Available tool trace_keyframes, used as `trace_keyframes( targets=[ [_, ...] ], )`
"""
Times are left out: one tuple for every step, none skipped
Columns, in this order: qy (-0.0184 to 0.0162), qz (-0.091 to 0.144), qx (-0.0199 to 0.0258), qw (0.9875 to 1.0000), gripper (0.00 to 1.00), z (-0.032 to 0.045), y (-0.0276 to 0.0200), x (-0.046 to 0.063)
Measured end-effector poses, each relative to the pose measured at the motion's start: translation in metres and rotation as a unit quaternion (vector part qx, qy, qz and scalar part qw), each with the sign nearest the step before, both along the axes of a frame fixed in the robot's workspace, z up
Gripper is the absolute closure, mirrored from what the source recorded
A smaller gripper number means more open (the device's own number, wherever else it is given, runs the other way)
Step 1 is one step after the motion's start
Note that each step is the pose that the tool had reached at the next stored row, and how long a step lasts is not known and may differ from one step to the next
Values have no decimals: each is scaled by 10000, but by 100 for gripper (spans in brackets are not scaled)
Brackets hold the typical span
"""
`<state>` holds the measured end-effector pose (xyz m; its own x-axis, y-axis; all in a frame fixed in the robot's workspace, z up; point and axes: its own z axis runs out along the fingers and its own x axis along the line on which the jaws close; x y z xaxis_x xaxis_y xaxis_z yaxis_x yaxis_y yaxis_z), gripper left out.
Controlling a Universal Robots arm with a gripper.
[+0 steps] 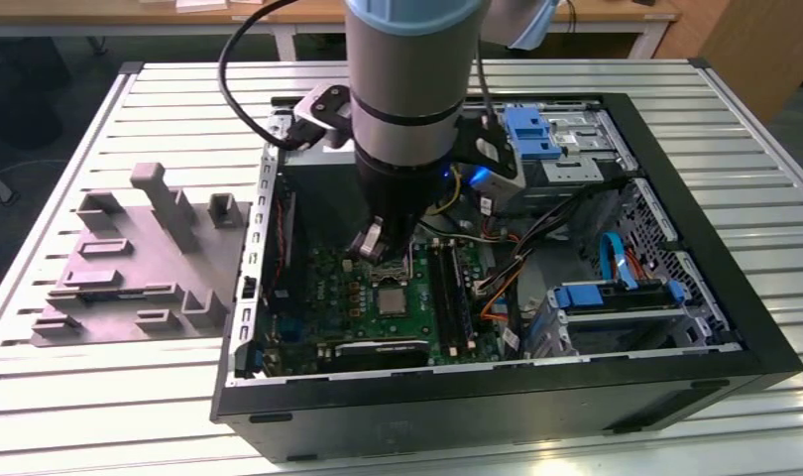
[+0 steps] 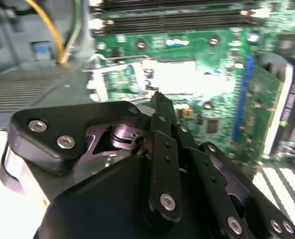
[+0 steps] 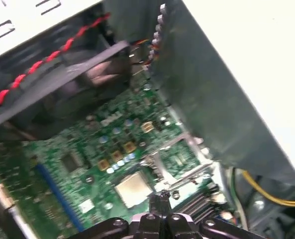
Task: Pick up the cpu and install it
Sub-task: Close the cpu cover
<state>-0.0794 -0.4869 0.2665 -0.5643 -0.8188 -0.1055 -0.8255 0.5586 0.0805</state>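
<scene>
**CPU in the socket, gripper poised above the board**

Nearest my lens in the second wrist view is the gripper [image 2: 156,99] itself, black linkages and silver screws crowding the foreground, its fingers [image 2: 159,107] drawn together to a narrow tip with nothing visible between them. Just beyond that tip I see the cpu [image 2: 174,78], a pale silvery square lying flat on the green motherboard [image 2: 222,109], with the shiny socket frame [image 2: 105,79] swung open beside it. Memory slots [image 2: 177,20] run along the board past the socket.

In the first wrist view I see the same pale chip [image 3: 133,188] flat on the board, close to the black fingertips [image 3: 158,200], and the metal frame [image 3: 179,157] lying next to it. A red-and-black twisted cable [image 3: 33,69] crosses the case above.

From the exterior view, I have the arm [image 1: 408,89] reaching straight down into the open computer case [image 1: 719,327], which lies on the slatted metal surface [image 1: 57,397]. The gripper [image 1: 375,248] hangs low over the motherboard, slightly above and apart from the chip [image 1: 393,297] seated in the socket area. A grey moulded tray [image 1: 124,268] rests on the surface toward the exterior view's left, beside the case. Blue drive brackets [image 1: 614,295] sit inside the case toward the exterior view's right.
</scene>
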Motion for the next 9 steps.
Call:
trace_keyframes(
  targets=[
    [-1,0,88,10000,89,-1,0,23],
    [0,-1,152,9999,89,-3,0,51],
    [-1,0,190,9998,89,-9,0,82],
    [-1,0,208,9998,89,-20,1,115],
    [-1,0,218,9998,89,-32,0,155],
    [-1,0,223,9998,89,-46,0,188],
    [0,0,230,9997,89,-60,1,220],
    [-1,0,244,9997,89,-72,2,246],
    [-1,0,262,9997,89,-81,3,265]
  ],
)
